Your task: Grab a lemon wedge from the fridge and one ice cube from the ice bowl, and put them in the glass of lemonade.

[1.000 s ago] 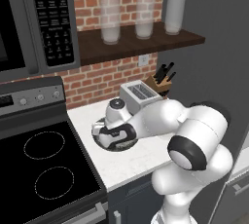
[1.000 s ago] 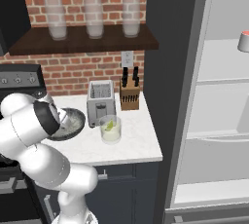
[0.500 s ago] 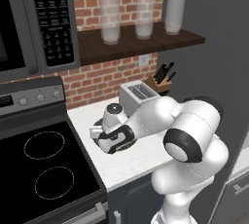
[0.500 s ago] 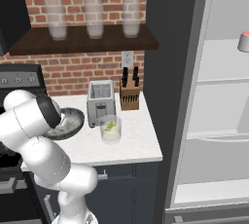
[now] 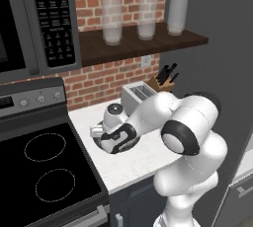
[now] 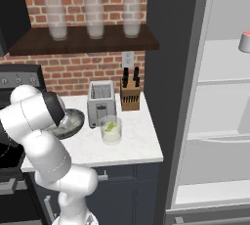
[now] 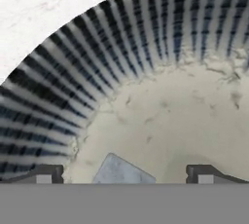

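My gripper (image 7: 124,176) is down inside the ice bowl (image 7: 73,67), open, with its fingertips (image 7: 44,175) wide apart. A pale grey-blue ice cube (image 7: 120,172) lies on the bowl's speckled floor between them, untouched. From the left base view the hand (image 5: 112,137) covers most of the bowl. In the right base view the ice bowl (image 6: 72,121) sits left of the toaster, and the glass of lemonade (image 6: 111,130) stands on the counter with a yellow-green lemon wedge (image 6: 111,125) in it. The fridge (image 6: 215,116) stands open at the right.
A toaster (image 6: 101,102) and a knife block (image 6: 130,94) stand against the brick wall behind the glass. The black stove (image 5: 44,171) borders the counter on the left. Tall glasses (image 6: 94,16) line the shelf above. A red-topped cup (image 6: 244,41) sits in the fridge.
The hand has sunk lower and slightly left, down into the ice bowl. The jaws have stayed wide open.
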